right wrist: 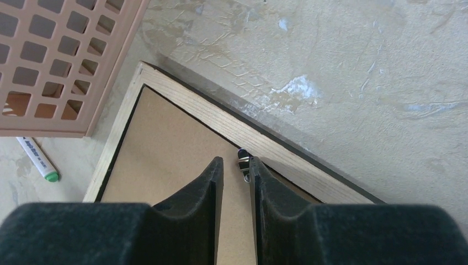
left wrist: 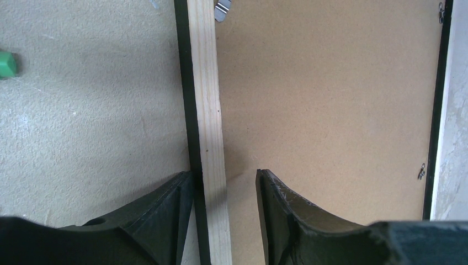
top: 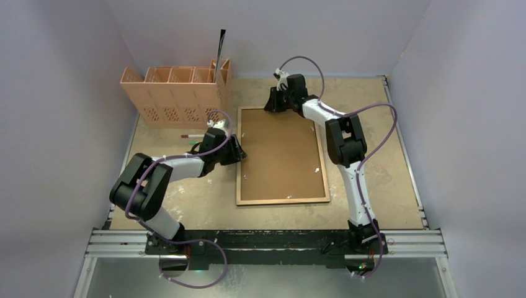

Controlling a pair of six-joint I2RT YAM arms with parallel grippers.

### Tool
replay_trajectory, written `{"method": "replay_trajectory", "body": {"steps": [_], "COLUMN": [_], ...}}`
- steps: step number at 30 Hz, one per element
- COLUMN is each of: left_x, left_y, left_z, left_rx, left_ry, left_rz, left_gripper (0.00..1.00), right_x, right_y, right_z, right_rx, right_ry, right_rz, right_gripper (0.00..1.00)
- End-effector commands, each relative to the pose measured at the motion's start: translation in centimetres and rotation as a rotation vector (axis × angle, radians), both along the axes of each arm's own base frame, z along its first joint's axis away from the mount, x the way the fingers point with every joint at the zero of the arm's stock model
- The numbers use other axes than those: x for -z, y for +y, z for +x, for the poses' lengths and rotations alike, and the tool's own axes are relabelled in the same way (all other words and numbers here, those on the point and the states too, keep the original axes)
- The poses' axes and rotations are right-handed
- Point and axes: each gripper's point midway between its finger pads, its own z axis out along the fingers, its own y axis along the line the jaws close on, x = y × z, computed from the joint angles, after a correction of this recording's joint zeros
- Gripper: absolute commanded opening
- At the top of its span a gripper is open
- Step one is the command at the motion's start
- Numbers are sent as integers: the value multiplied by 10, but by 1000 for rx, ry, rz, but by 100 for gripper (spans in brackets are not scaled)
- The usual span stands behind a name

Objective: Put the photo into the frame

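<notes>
The frame [top: 282, 200] lies face down on the table, its light wood back up, with the brown backing board [top: 279, 155] set inside it. The photo is not visible in any view. My left gripper [top: 239, 151] stands open astride the frame's left rail [left wrist: 205, 83]. In the left wrist view the left gripper [left wrist: 223, 173] has one finger against the black outer edge and the other over the board, clear of the wood. My right gripper [top: 273, 107] is at the far rail [right wrist: 221, 118]. Its jaws [right wrist: 236, 160] stand a narrow gap apart, empty, beside a small metal clip [right wrist: 243, 162].
A peach lattice rack [top: 177, 93] stands at the back left with a thin black piece [top: 220, 46] upright in it. A white marker with a green cap [right wrist: 38, 160] lies beside the rack. More metal clips [left wrist: 421, 172] sit along the frame's inner edge.
</notes>
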Motion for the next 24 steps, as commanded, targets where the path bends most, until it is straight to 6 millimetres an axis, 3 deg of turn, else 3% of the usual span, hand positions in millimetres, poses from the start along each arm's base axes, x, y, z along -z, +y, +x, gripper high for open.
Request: {"method": "replay_trajectory", "body": {"steps": [1, 5, 16, 24], "left_x": [12, 11, 11, 13], "left_y": [2, 2, 1, 0], "left_z": [-3, -4, -3, -3], "left_rx": [9, 12, 15, 21], "left_ry": [37, 36, 35, 41], "left_rz": [27, 29, 29, 30], "left_gripper": [48, 48, 48, 48], "right_x": [10, 15, 12, 17], "right_y": [13, 18, 28, 29], "right_z": [-20, -22, -51, -54], "right_rx": [-109, -167, -390, -441], "right_ry": [69, 63, 54, 33], "right_rz": [-2, 5, 45, 39], "right_gripper": [27, 27, 29, 32]}}
